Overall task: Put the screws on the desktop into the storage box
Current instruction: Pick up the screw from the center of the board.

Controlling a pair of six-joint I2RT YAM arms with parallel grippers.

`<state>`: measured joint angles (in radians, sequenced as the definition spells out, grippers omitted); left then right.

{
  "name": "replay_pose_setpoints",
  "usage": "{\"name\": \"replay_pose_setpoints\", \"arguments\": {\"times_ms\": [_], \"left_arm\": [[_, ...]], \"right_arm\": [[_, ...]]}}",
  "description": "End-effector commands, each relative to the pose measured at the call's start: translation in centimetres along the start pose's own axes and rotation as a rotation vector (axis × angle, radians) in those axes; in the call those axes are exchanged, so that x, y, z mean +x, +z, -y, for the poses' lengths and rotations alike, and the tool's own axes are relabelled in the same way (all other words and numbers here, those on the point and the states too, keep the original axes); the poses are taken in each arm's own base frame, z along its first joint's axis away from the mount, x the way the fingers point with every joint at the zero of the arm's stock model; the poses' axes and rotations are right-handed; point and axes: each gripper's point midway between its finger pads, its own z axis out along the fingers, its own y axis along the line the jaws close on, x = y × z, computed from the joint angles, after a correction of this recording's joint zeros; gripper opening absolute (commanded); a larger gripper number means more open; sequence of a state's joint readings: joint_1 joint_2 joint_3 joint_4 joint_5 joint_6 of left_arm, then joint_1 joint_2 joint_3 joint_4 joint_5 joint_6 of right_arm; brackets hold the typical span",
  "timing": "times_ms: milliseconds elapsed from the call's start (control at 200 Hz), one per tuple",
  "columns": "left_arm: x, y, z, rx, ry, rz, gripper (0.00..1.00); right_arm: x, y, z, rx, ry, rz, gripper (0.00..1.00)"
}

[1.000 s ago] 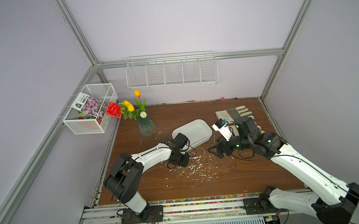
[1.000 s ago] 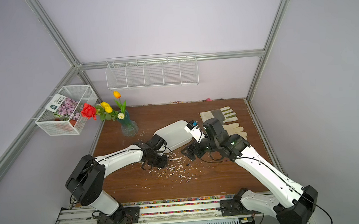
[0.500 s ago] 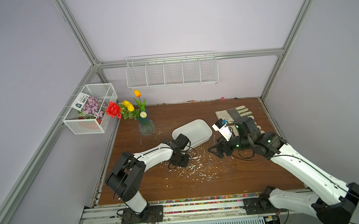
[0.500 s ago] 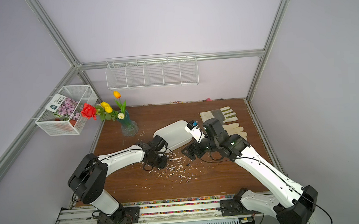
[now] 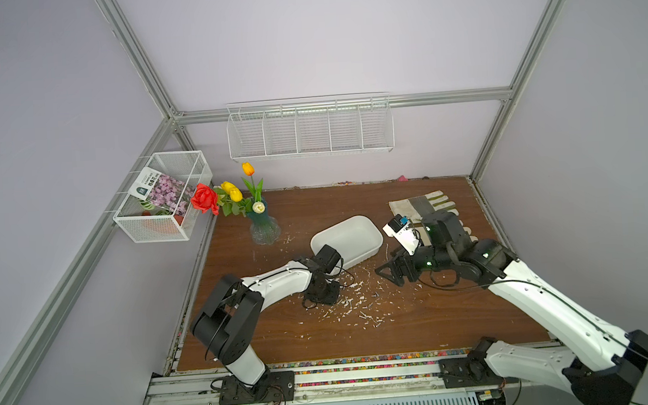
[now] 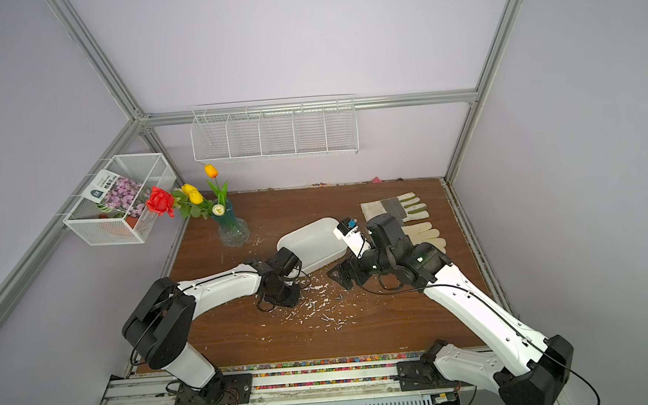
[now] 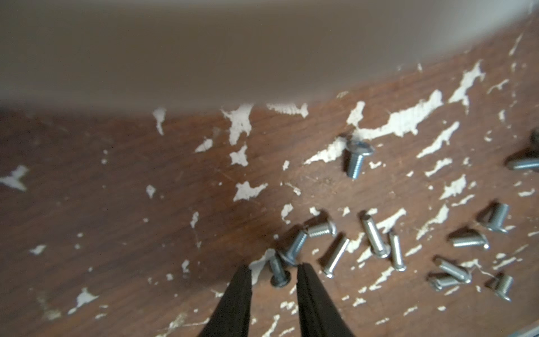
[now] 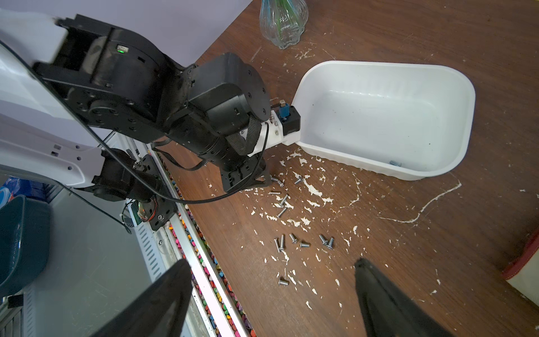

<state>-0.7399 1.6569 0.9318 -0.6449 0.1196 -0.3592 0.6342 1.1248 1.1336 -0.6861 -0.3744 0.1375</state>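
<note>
In a top view: left gripper (image 5: 325,293) is sitting low on the flecked dark-brown wooden desktop (image 5: 437,320), beside the white ribbed plastic storage box (image 5: 359,218).

Left wrist: its fingers (image 7: 237,294) are standing slightly apart, straddling one small silvery metal screw (image 7: 279,274). A neighbouring screw (image 7: 295,247) is touching it, so I'm fearing a double pinch or flick.

Right wrist: right gripper (image 8: 272,262) is hovering, spread wide, empty.

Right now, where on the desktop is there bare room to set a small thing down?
Bare: the back strip of the desktop between the vase and the gloves, behind the storage box; also the front strip between the screws and the coloured rail. Crowded: the middle, where screws lie between the left gripper and the right gripper.
</note>
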Motion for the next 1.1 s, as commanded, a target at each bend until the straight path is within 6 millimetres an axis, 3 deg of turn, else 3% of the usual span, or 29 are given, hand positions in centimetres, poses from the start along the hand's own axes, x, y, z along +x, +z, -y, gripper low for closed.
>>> {"name": "replay_pose_setpoints", "arguments": {"times_ms": [0, 1095], "left_arm": [[0.8, 0.2, -0.5, -0.025, -0.014, -0.018, 0.31], [2.1, 1.5, -0.4, -0.032, -0.015, -0.072, 0.20]], "right_arm": [[0.4, 0.5, 0.3, -0.003, 0.006, -0.005, 0.90], [0.4, 0.4, 0.3, -0.004, 0.010, 0.000, 0.90]]}}
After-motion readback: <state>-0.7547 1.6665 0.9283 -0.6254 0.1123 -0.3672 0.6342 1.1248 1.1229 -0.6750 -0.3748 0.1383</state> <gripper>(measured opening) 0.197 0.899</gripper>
